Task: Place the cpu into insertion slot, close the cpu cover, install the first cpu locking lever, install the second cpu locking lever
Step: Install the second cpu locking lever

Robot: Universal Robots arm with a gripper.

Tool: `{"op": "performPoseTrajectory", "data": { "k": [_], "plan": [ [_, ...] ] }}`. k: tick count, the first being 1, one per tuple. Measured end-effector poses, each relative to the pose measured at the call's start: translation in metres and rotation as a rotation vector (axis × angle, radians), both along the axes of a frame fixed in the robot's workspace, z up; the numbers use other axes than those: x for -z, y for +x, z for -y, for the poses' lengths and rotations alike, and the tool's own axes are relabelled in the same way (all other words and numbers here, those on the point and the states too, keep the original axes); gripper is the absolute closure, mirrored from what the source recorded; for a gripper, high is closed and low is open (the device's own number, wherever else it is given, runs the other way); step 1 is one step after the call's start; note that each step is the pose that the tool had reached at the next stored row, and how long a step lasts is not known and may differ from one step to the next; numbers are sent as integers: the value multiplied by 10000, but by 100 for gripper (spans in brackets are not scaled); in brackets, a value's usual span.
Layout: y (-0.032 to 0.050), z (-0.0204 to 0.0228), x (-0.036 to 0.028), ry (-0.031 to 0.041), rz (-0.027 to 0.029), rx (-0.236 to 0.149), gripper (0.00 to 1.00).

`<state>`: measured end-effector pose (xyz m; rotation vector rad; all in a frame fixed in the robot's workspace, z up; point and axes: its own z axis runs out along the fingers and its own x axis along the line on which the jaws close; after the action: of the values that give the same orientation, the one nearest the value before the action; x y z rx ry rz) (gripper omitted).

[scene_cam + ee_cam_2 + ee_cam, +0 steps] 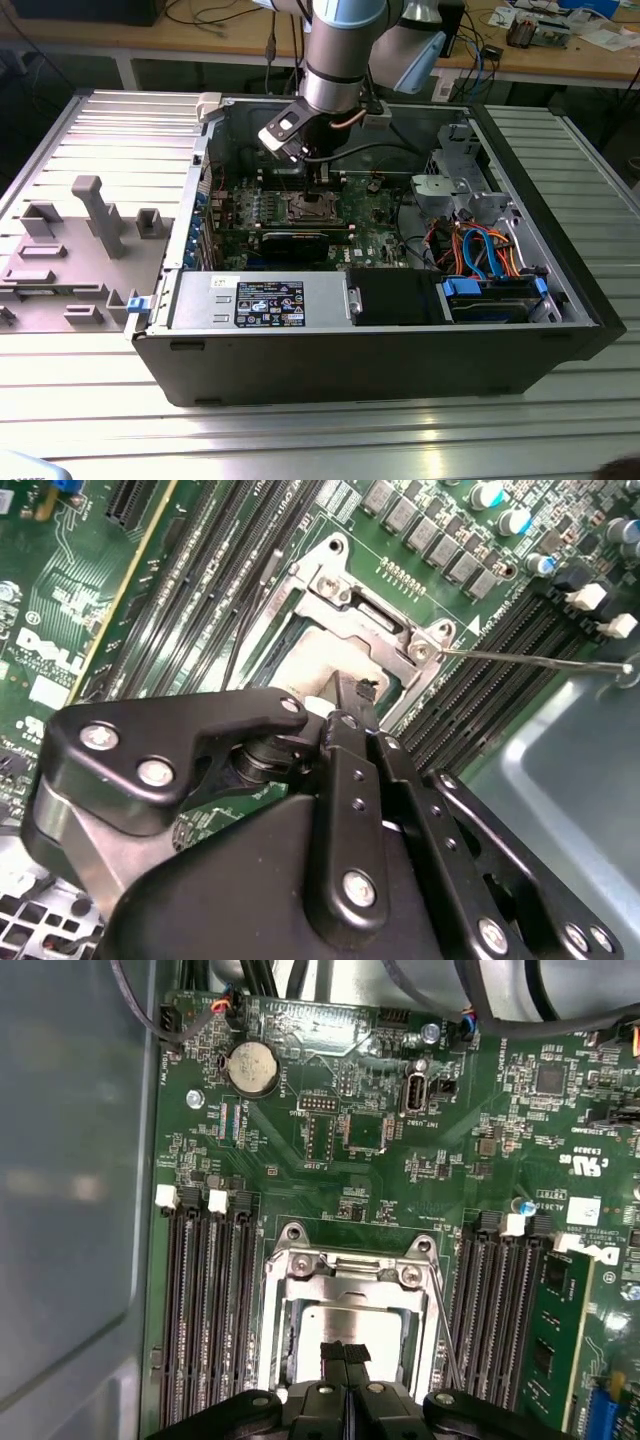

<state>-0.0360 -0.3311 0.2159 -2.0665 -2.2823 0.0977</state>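
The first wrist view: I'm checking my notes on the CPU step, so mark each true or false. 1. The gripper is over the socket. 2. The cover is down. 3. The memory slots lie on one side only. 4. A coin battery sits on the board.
1. True: the gripper is above the insertion slot.
2. True: the cpu cover lies flat.
3. False: memory slots flank both sides.
4. True: coin battery.
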Motion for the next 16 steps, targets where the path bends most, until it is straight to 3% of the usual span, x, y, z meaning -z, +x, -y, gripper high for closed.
{"op": "performPoseTrajectory", "data": {
  "k": [4,16],
  "plan": [
    [0,0,-60,1,1,0,89],
    [0,0,-73,1,0,0,89]
  ]
}}
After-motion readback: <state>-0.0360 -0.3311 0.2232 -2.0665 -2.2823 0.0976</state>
